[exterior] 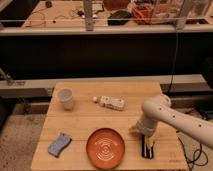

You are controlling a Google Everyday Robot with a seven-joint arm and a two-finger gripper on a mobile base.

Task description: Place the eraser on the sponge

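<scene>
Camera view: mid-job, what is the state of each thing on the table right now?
gripper: down at the table's front right, right at the eraser.
eraser: lying on the table right of the orange plate, not on the sponge.
sponge: flat at front left, nothing on it.
orange plate: flat, front centre.
cup: upright, back left.
whitish bottle: lying flat, back centre.
</scene>
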